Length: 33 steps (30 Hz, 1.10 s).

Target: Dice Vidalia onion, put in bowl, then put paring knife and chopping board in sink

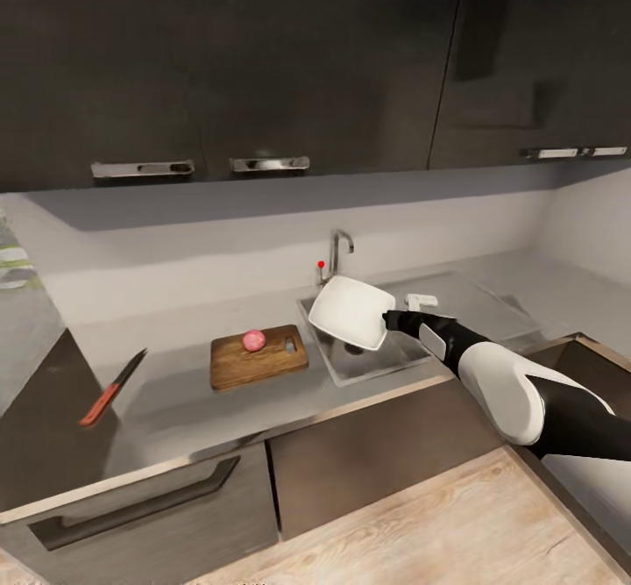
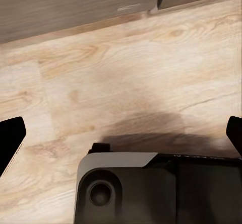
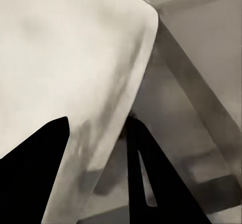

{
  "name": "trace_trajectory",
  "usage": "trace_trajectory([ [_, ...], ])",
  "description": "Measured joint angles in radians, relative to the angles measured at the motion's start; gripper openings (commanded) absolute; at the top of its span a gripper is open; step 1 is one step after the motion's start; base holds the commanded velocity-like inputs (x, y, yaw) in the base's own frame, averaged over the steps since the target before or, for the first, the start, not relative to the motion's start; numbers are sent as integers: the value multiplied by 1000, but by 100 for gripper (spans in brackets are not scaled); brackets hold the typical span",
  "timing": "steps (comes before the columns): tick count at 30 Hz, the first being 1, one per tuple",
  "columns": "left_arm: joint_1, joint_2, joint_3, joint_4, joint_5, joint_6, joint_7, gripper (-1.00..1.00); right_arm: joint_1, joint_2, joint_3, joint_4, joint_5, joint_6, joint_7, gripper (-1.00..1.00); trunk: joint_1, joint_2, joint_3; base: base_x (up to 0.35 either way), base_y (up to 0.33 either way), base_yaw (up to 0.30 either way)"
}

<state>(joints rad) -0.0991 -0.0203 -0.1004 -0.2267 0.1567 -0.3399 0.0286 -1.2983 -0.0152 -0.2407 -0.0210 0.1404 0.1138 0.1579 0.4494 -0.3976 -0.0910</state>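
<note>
Counter (image 1: pixel 175 410): grey L-shaped worktop under glossy dark upper cabinets (image 1: pixel 263 59) with chrome handles, over dark lower cabinets, light wood floor (image 1: pixel 421 524) in front.

Sink (image 1: pixel 350 361): grey basin set into the counter near its back edge, chrome faucet (image 1: pixel 337 252) with a small red knob (image 1: pixel 321 264) behind it.

Bowl (image 1: pixel 352 311): white, squarish, rounded corners; held tilted in the air above the sink, clear of the counter. In the right wrist view the bowl (image 3: pixel 70 73) shows large and pale, its rim running between the dark fingers (image 3: pixel 35 168).

Right end effector (image 1: pixel 391 321): clamped on the near rim of the bowl, arm reaching in from the counter's right end.

Chopping board (image 1: pixel 258 356): dark brown wood, lying flat on the counter just beside the sink, toward the left end.

Vidalia onion (image 1: pixel 254 340): pinkish, round, whole, resting on the chopping board near its back edge.

Paring knife (image 1: pixel 114 387): red-orange handle, dark blade, lying flat near the counter's left corner, well apart from the board.

Left end effector (image 2: pixel 121 133): fingertips spread wide apart, holding nothing, pointing down at the wood floor beside the robot's base (image 2: pixel 151 189).
</note>
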Motion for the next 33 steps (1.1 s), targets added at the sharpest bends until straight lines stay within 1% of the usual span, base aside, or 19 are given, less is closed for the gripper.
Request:
trace_trajectory([
  [13, 0, 0, 0, 0, 0, 0, 0, 100, 0, 0, 0, 0, 0, 0, 2, -100, 0, 0, -11, 0, 300, 147],
  [33, 0, 0, 0, 0, 0, 0, 0, 100, 0, 0, 0, 0, 0, 0, 3, -100, 0, 0, -12, 0, 295, 3],
])
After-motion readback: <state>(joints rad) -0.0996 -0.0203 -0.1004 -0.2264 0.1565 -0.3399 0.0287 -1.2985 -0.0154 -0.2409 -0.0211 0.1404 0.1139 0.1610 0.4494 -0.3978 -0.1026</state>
